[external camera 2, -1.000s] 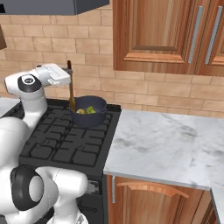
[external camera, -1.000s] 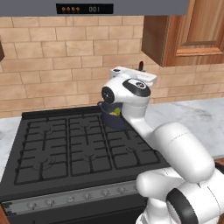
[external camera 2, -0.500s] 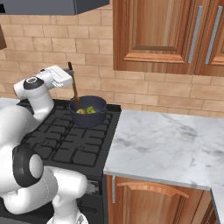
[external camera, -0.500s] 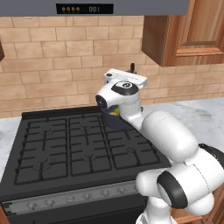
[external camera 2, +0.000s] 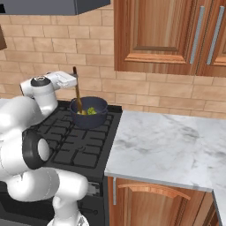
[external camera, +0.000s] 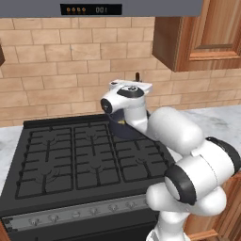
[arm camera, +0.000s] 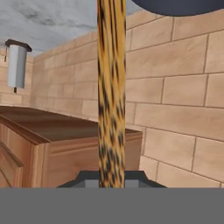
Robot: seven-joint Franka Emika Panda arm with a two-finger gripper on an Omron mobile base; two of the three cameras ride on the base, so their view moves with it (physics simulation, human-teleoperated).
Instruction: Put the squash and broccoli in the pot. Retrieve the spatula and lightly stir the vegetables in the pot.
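In the left base view, the pot (external camera: 123, 128) is being largely hidden by the white arm on the rear right burner of the black stove (external camera: 61, 160); the brick wall (external camera: 52, 80) and an upper cabinet (external camera: 207, 33) are being seen behind; the dark tip of the spatula (external camera: 137, 76) is being shown poking up above the hand (external camera: 134, 88).

In the right base view, the pot (external camera 2: 89, 112) is being shown unobstructed beside the marble tabletop (external camera 2: 172, 145); the squash (external camera 2: 82, 112) and broccoli (external camera 2: 91, 111) are being held inside it; the spatula (external camera 2: 77, 92) is being kept near upright, its lower end among the vegetables (external camera 2: 87, 111), its shaft being grasped by the hand (external camera 2: 73, 81) above the rim.

In the hand view, the spatula (arm camera: 111, 92) is being seen as a mottled brown shaft clamped between the fingertips (arm camera: 87, 178); the pot's dark rim (arm camera: 175, 5) is being shown at the top edge.
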